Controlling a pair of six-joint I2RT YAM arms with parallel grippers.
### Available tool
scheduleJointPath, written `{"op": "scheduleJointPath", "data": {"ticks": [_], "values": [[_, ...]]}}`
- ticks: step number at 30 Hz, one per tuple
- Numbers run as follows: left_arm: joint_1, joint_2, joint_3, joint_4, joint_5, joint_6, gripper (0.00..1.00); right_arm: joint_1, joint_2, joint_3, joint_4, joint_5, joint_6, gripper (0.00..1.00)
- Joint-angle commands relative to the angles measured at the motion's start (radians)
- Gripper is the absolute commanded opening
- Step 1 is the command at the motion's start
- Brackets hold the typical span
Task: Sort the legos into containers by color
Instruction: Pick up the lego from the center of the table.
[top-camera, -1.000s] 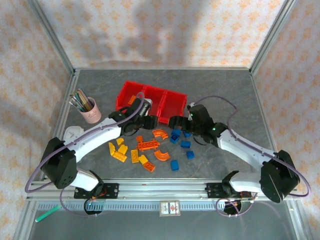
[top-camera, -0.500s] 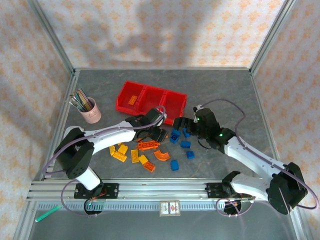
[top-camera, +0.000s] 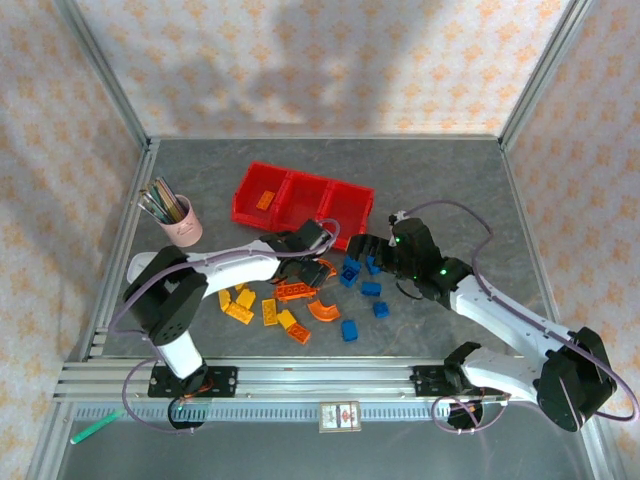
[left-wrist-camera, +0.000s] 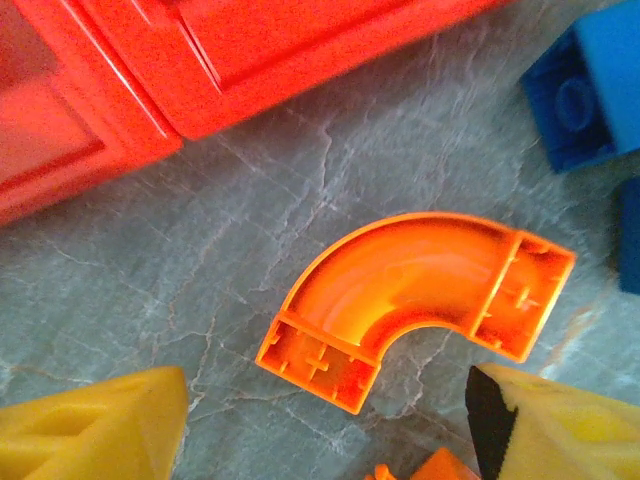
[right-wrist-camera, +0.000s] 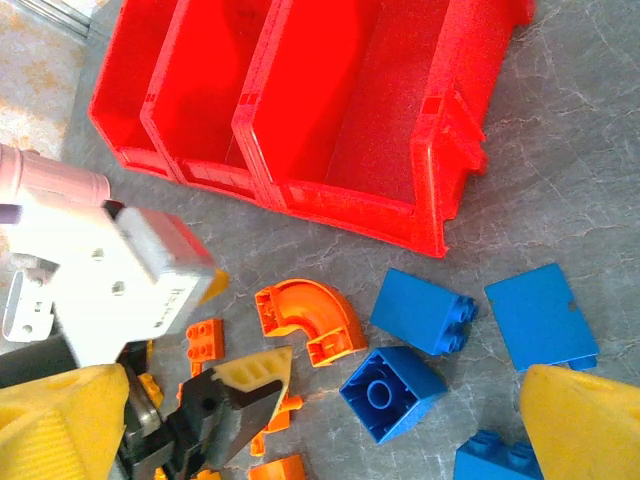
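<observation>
The three joined red containers (top-camera: 300, 200) stand at mid-table, with one orange brick (top-camera: 265, 198) in the left bin. Loose legos lie in front of them: yellow (top-camera: 240, 302), orange (top-camera: 297, 291) and blue (top-camera: 372, 288). My left gripper (top-camera: 318, 264) (left-wrist-camera: 325, 435) hangs open low over an orange arch piece (left-wrist-camera: 420, 290) (right-wrist-camera: 305, 318); the arch lies on the table just ahead of its fingertips, untouched. To the right, my right gripper (top-camera: 362, 250) (right-wrist-camera: 325, 430) is open above a blue brick (right-wrist-camera: 392, 392) lying hollow side up, nothing between its fingers.
A pink cup with pens (top-camera: 180, 222) stands at the left. The containers' front wall (left-wrist-camera: 150, 80) (right-wrist-camera: 430, 200) is close behind the arch. More blue bricks (right-wrist-camera: 422, 312) and a blue plate (right-wrist-camera: 540, 315) lie beside the right gripper. The two grippers are near each other.
The left gripper moved from just in front of the containers down to the orange arch. The right arm shifted slightly.
</observation>
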Motion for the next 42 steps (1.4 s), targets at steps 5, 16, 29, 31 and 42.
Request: {"op": "scheduleJointPath", "data": {"ticks": [5,16,29,31,42], "values": [[0.053,0.043,0.013,0.017,0.046,0.041,0.72,-0.006,-0.012,-0.010,0.025,0.011,0.027,1.00],[0.062,0.138,0.070,0.022,0.093,0.068,0.67,-0.007,0.007,-0.004,0.029,0.011,0.030,1.00],[0.040,0.185,0.123,0.031,0.153,0.076,0.60,-0.006,0.019,-0.001,0.034,0.013,0.023,1.00],[0.038,0.185,0.126,0.024,0.151,0.075,0.57,-0.008,0.019,-0.002,0.032,0.012,0.023,1.00],[0.033,0.167,0.111,0.018,0.152,0.075,0.38,-0.007,0.023,-0.006,0.035,0.011,0.022,1.00]]}}
